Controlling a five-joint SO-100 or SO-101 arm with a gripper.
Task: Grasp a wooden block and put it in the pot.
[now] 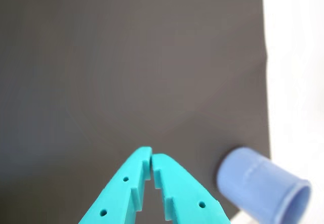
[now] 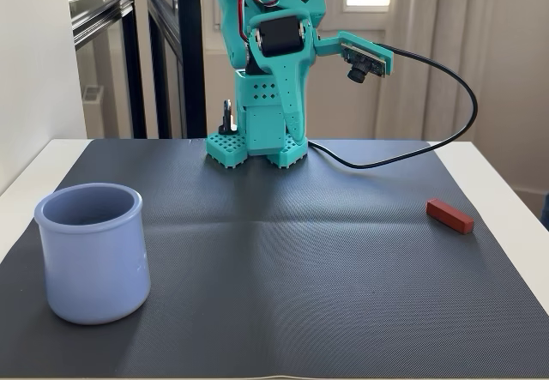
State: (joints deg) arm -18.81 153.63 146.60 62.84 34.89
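- Wrist view: the gripper (image 1: 152, 159) is seen with its teal fingers (image 1: 126, 188) brought together, tips touching, nothing held between them.
- The pot (image 1: 260, 186) is shown lower right of the fingertips (near the mat's edge), apart from them.
- No block is shown in this view.
- Fixed view: the block (image 2: 449, 215) is laid flat on the dark mat (image 2: 292, 260), at its right edge.
- The pot (image 2: 93, 251) is stood upright at front left, well apart from the block.
- The arm (image 2: 270, 63) is folded up at the mat's far edge.
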